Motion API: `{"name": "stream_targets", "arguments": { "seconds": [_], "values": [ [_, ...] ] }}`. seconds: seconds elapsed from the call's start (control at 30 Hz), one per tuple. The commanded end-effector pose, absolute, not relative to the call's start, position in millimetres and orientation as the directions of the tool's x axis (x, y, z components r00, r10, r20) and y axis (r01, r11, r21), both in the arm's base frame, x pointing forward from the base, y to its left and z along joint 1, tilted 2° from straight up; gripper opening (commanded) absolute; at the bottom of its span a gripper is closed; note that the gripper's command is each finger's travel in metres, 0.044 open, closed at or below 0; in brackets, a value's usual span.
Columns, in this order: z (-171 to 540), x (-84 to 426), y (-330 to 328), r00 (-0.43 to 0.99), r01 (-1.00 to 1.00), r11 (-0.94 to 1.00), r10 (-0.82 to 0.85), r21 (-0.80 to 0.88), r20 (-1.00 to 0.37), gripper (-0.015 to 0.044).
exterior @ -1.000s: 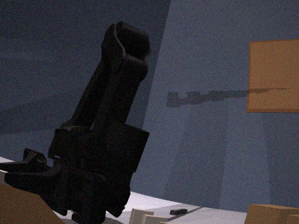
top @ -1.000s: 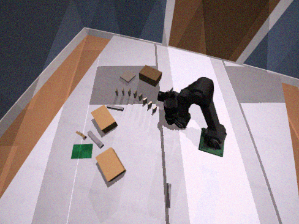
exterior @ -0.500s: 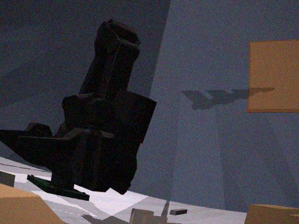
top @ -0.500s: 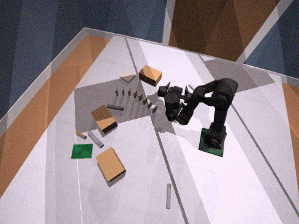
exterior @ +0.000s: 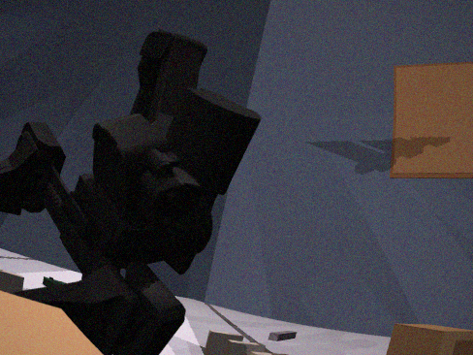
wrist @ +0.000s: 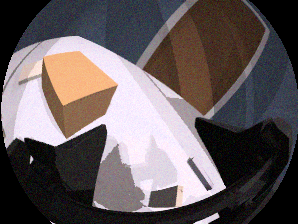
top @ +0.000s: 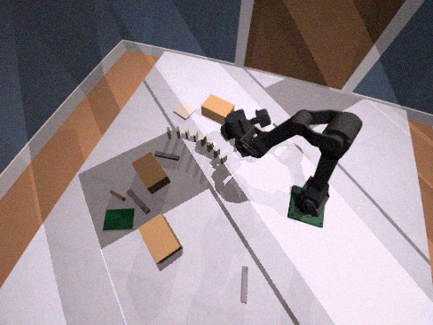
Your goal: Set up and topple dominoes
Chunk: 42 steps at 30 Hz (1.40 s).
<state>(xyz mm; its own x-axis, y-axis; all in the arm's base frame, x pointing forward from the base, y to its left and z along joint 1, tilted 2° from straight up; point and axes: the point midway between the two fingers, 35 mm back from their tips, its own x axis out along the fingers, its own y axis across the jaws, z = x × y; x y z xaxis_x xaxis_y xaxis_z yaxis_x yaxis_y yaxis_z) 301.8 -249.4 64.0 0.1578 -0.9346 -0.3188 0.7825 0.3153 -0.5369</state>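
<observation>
Roughly at the middle of the table, the dominoes stand in a curved row.

1. Eight upright dominoes can be made out from the top – a fair count, though the small shapes and their shadows blur together. The row bends from beside the pale tile's side of the table towards the arm.
2. One gripper hangs near the arm-side part of the row. Its two fingers are spread very wide, with nothing held between them. Whether their outer sides touch a domino cannot be told.
3. Four grey bars lie flat: one close to the row, one between the brown block and the green square, one well apart towards the near side, and one mostly hidden from the top by the arm.
4. Three large orange-brown blocks are counted: a far block near the gripper, a brown block past the nearest bar, and a near block beyond the green square.
5. One small brown stick lies beside the second bar, one green square lies flat below it, and one pale tile lies near the far block.
6. One arm stands on a green base plate.
</observation>
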Motion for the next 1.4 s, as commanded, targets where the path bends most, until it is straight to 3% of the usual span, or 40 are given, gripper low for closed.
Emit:
{"name": "stream_targets", "arguments": {
  "seconds": [0.0, 0.13, 0.33, 0.77, 1.37],
  "values": [
    [61.3, 311.8, -279.4, 0.148, 0.44, 0.593, -0.789, -0.675, -0.596, 0.044],
    [66.3, 307.9, -282.7, 0.125, 0.245, 0.772, -0.625, -0.586, -0.771, 0.044],
    [82.5, 296.0, -276.7, 0.101, 0.099, 0.901, -0.432, -0.423, -0.896, 0.044],
    [123.3, 251.7, -234.9, 0.0, -0.052, 0.998, -0.031, -0.031, -1.0, 0.044],
    [100.1, 250.2, -234.7, -0.003, -0.055, 0.998, -0.015, -0.015, -1.0, 0.044]
  ]
}}
